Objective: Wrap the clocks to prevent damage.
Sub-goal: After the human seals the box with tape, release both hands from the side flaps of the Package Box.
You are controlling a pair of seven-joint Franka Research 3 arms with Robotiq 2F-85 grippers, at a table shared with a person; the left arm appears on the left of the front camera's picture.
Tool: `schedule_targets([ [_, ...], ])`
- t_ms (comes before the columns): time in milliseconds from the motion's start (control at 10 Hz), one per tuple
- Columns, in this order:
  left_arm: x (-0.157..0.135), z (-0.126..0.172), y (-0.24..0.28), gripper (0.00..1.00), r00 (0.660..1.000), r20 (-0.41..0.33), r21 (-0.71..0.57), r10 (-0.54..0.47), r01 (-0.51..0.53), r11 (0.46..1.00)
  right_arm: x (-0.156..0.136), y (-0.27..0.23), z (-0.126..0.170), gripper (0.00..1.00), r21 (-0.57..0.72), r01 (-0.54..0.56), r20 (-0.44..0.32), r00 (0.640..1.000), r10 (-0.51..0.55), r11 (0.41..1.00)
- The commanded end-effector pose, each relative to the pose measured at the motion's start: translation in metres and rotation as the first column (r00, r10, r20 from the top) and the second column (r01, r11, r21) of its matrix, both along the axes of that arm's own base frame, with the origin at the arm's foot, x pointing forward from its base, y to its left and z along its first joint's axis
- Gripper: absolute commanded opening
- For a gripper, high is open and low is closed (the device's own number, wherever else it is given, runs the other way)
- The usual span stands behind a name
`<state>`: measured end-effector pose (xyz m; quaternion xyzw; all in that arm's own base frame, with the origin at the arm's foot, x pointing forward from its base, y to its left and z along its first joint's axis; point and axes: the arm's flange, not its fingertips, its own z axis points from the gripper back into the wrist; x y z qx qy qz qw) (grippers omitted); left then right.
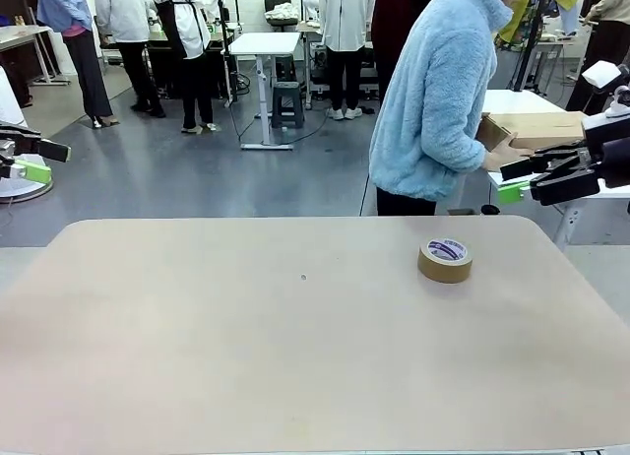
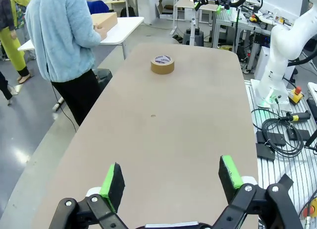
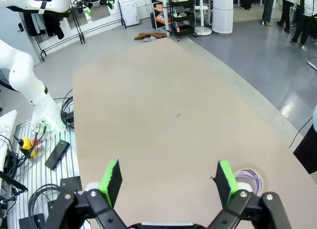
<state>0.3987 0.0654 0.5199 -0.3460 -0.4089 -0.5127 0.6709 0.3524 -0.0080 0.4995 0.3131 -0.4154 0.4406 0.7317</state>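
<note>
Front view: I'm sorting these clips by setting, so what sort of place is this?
Most likely a robotics lab or data-collection hall. A white robot arm stands on a base beside the table, with cables on the floor next to it, and more work tables with standing people fill the open grey floor behind.

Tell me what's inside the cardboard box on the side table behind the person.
Cannot tell. The box sits on the white side table with a flap up, and the person's hand is at its opening. Its inside is hidden by the walls and the person.

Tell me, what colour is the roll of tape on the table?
The tape roll is brown, with a white and blue label on top; the front view shows it best.
</note>
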Motion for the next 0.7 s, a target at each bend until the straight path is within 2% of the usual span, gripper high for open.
schedule_targets([
  [0,-0.0007,-0.0002,0.0009,1.00,1.000,0.000,-0.004,0.004,-0.004,1.000,0.0016,0.0011,-0.0016,1.00,0.004,0.000,-0.002,1.000,0.000,1.000],
  [600,-0.0007,-0.0002,0.0009,1.00,1.000,0.000,-0.004,0.004,-0.004,1.000,0.0016,0.0011,-0.0016,1.00,0.004,0.000,-0.002,1.000,0.000,1.000],
])
